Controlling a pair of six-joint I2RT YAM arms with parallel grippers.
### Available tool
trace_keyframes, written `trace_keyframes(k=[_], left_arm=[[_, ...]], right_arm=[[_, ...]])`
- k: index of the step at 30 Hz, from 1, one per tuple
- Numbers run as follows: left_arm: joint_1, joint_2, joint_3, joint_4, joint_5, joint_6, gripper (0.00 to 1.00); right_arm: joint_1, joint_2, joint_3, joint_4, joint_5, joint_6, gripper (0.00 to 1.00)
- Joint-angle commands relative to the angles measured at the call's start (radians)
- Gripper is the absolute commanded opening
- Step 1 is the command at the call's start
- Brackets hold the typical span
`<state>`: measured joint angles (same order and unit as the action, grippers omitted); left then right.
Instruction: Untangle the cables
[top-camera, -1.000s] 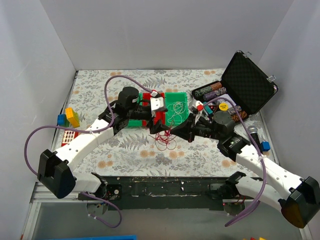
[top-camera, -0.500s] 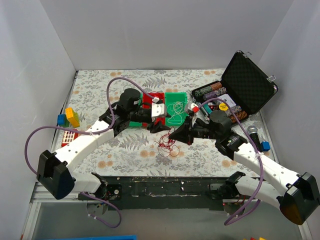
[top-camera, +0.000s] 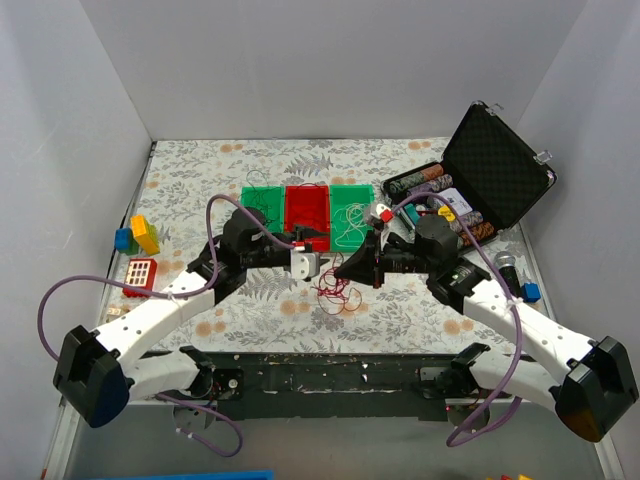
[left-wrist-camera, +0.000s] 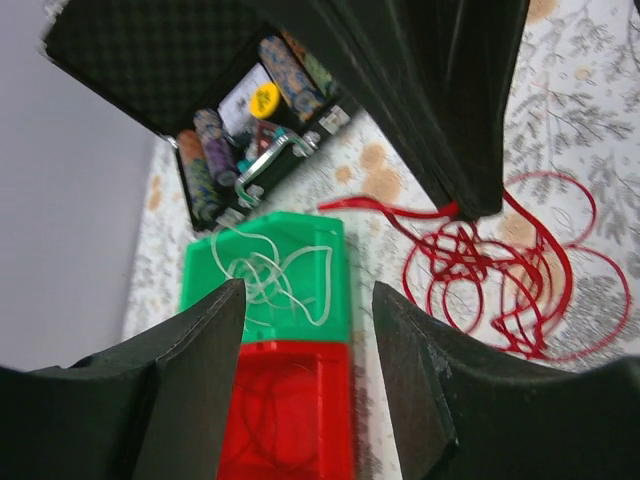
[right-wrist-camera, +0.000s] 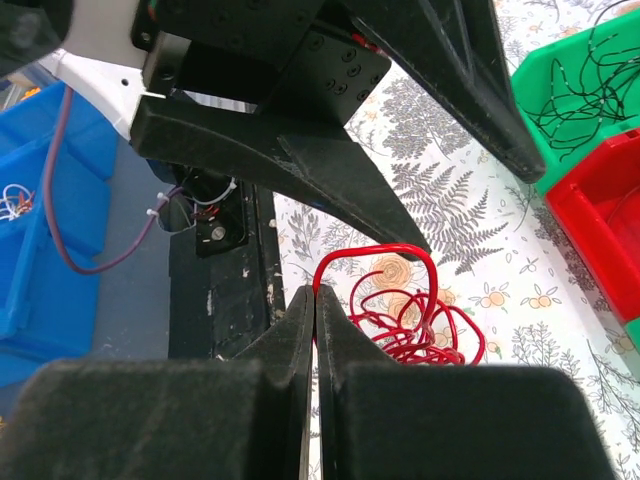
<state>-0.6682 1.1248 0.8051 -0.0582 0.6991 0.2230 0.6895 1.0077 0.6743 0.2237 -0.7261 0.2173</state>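
A clump of thin red cables (top-camera: 336, 287) hangs from my right gripper above the floral mat in front of three bins. My right gripper (top-camera: 342, 271) is shut on one red strand at the clump's edge; in the right wrist view the jaws (right-wrist-camera: 316, 292) pinch a loop that rises from the clump (right-wrist-camera: 415, 325). My left gripper (top-camera: 312, 246) is open and empty, just left of the clump, facing the bins. In the left wrist view its jaws (left-wrist-camera: 308, 292) frame the red bin (left-wrist-camera: 290, 415) and a green bin holding white cables (left-wrist-camera: 265, 275); the red clump (left-wrist-camera: 495, 275) lies to the right.
The bins stand in a row: green with black cables (top-camera: 262, 199), red (top-camera: 306, 208), green with white cables (top-camera: 351, 213). An open black case of poker chips (top-camera: 495, 170) stands at the right. Toy bricks (top-camera: 138, 236) and a red grid piece (top-camera: 138, 272) lie at the left.
My left gripper has turned, its fingertips staying almost in place. My right gripper has shifted slightly left, still holding the red strand.
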Motion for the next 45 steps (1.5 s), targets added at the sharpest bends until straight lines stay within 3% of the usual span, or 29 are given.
trace_keyframes(k=[1,6,18,26,36,43,45], left_arm=[[-0.033,-0.051,-0.010,0.190,-0.015,0.061,0.52],[-0.067,-0.088,-0.052,0.213,0.011,0.147,0.52],[-0.084,-0.083,-0.052,-0.031,0.039,0.380,0.52],[-0.091,-0.080,-0.060,0.024,0.051,0.383,0.42],[-0.128,-0.115,-0.080,0.008,0.060,0.421,0.39],[-0.148,-0.126,-0.095,0.015,0.025,0.437,0.02],[-0.148,-0.120,-0.096,0.038,-0.012,0.420,0.00]], right_arm=[[-0.008,0.038,0.068,0.043,-0.085,0.007,0.01],[-0.025,0.084,0.077,0.088,-0.165,0.036,0.01],[-0.050,0.101,0.085,0.154,-0.237,0.080,0.01],[-0.062,0.138,0.079,0.213,-0.312,0.126,0.01],[-0.070,0.180,0.080,0.275,-0.360,0.172,0.01],[-0.074,0.174,0.070,0.292,-0.336,0.188,0.01],[-0.081,0.149,0.058,0.293,-0.299,0.185,0.03]])
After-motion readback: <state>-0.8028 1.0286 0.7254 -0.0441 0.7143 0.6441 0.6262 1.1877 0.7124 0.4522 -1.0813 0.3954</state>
